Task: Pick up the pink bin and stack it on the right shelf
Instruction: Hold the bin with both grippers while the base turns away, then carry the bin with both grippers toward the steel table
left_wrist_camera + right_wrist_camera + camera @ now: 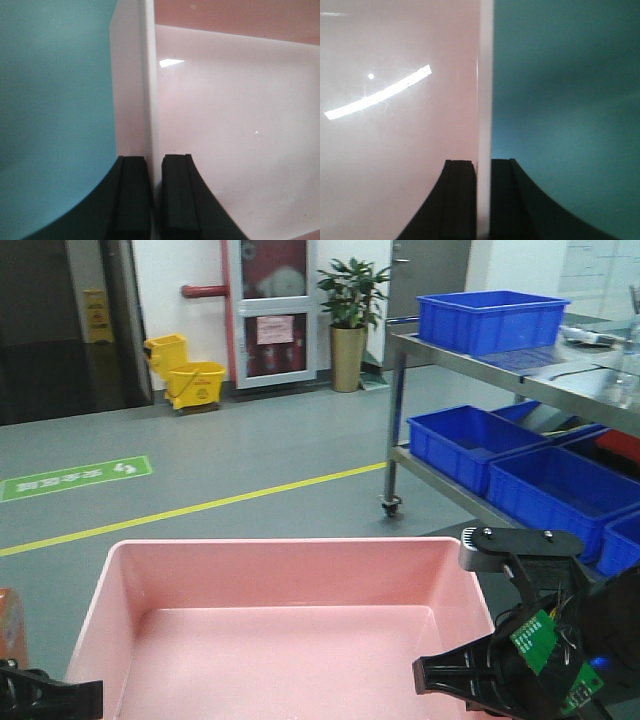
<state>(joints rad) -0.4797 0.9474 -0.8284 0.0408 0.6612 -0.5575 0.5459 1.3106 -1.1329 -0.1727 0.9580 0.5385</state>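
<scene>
The pink bin [275, 620] is held low in the foreground between the 2 arms, with grey-green floor [250, 450] seen beyond it. The steel shelf [397, 420], on which blue crates [490, 320] are kept, stands ahead to the right, apart from the bin. The left arm [40, 695] is set at the bin's left wall and the right arm [520, 660] at its right wall. In both wrist views the jaws are seen clenched on the thin pink wall, 1 finger [132, 195] outside and 1 inside.
</scene>
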